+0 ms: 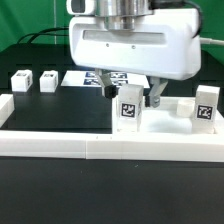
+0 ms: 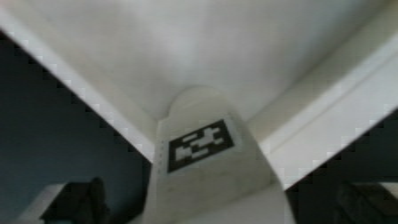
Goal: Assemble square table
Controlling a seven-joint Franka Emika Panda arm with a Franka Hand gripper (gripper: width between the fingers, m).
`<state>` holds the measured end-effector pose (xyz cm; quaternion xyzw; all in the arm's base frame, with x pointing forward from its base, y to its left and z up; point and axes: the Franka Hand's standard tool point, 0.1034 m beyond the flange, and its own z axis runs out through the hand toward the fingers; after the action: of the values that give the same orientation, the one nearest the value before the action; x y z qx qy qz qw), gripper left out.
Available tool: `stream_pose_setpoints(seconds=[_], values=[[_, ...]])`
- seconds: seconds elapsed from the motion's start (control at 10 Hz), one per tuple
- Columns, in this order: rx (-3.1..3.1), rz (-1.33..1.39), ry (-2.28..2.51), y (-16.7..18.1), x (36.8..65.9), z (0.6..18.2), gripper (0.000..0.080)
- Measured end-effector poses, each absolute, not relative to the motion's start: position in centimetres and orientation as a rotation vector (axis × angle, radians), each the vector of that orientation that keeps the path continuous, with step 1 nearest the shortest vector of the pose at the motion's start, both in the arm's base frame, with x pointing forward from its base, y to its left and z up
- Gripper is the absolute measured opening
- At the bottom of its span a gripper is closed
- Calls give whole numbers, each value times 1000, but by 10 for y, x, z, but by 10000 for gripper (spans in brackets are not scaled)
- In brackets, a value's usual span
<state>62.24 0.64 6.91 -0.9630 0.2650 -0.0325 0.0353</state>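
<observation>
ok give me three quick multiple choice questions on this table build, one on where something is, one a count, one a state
1. Where is the middle leg block?
A stacked on another block
B between the fingers
C at the exterior view's far left edge

2. How many tagged leg blocks show in the exterior view?
A two
B four
C six

3. How does the middle leg block stand?
A upright
B flat on its side
C split in two

Answers:
1 B: one dark finger shows on each side of it, and the wrist view sees its tag at a slant.
2 B: the two left leg blocks, the middle one and the right leg block.
3 A: its long side runs vertical, with the tag facing the exterior camera.
</observation>
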Motion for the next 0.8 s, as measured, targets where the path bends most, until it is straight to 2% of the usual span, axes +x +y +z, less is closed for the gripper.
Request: stream_pose_setpoints(seconds=[0.1,0.3,0.5,0.6,0.8], values=[[-3016,-102,623,5,622,67,649],[-3019,-103,613,4,622,68,649],[-3017,-103,619,4,622,67,363],[-2984,-99,751,4,622,67,287],[-2916,-92,966,4,622,67,288]])
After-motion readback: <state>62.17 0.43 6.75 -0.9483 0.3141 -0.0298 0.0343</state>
